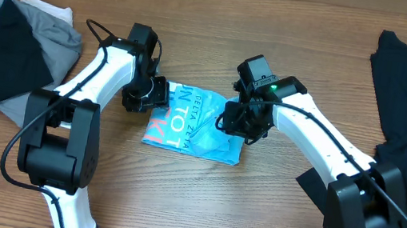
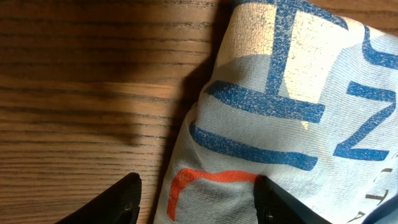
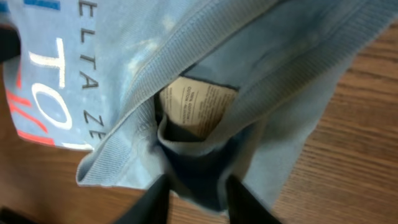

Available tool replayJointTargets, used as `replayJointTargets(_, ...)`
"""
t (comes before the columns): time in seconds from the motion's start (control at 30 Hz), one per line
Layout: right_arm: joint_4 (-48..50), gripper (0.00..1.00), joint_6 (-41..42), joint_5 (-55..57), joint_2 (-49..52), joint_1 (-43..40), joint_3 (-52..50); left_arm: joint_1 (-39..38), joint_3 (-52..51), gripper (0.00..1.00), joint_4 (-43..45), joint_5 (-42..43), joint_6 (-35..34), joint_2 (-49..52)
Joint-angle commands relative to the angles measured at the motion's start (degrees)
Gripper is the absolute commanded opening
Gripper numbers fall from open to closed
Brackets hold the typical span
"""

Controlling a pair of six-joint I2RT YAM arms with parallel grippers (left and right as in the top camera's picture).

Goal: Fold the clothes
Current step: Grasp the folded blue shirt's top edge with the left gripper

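Note:
The clothes in hand are a light-blue T-shirt (image 1: 193, 127), lying folded mid-table with its white-and-coral lettering up. My left gripper (image 1: 141, 98) is open at the shirt's left edge. In the left wrist view that gripper (image 2: 198, 186) straddles the edge: one finger (image 2: 121, 202) is over bare wood, the other (image 2: 280, 202) over the printed cloth (image 2: 292, 81). My right gripper (image 1: 238, 125) is at the shirt's right edge. Seen from the right wrist, this gripper (image 3: 198, 186) is closing on a bunched fold of blue fabric below the ribbed collar (image 3: 249, 50) and the care label (image 3: 196, 106).
A heap of grey, black and white garments (image 1: 12, 45) lies at the far left of the wooden table (image 1: 224, 28). A long black garment (image 1: 405, 120) lies along the right side, down to the front corner.

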Motion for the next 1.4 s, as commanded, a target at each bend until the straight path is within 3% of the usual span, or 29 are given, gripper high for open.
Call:
replayJointTargets(0.0,0.26,0.08,0.28,0.83,0.33,0.26,-0.42,-0.39,-0.33,0.62,-0.15,0.11,0.07,-1.33)
replayJointTargets(0.03,0.17,0.04,0.28,1.40,0.33,0.26,-0.42,-0.37,-0.33,0.62,-0.17,0.11,0.07,-1.33)
replayJointTargets(0.13,-1.42,0.04,0.28,4.33,0.33,0.26,-0.42,-0.37,-0.33,0.61,-0.17,0.11,0.07,-1.33)
replayJointTargets(0.27,-7.34,0.04,5.42,20.35,0.33,-0.20,-0.42,-0.37,-0.35,0.61,-0.20,0.11,0.07,-1.33)
replayJointTargets(0.33,-9.05,0.05,6.47,23.15,0.33,-0.66,-0.42,-0.37,-0.33,0.61,-0.20,0.11,0.07,-1.33)
replayJointTargets(0.37,-9.73,0.21,6.45,23.30,0.33,-0.96,-0.46,-0.37,-0.35,0.61,-0.22,0.11,0.07,-1.33)
replayJointTargets(0.6,-11.63,0.34,7.96,23.21,0.33,-1.36,-0.46,-0.37,-0.35,0.61,-0.37,0.11,0.09,-1.33)
replayJointTargets(1.03,-11.30,0.36,-3.39,6.86,-4.11,-1.25,4.42,-0.37,-0.33,0.60,0.66,0.17,0.07,-1.33)
replayJointTargets(1.13,-11.96,0.35,-5.18,-1.79,-4.11,-1.18,4.42,-0.37,1.53,0.56,5.07,4.72,4.04,-1.40)
replayJointTargets(1.37,-11.34,0.34,-6.32,-6.54,-4.11,-0.92,4.31,-0.92,8.85,0.63,18.10,4.55,6.54,-1.36)
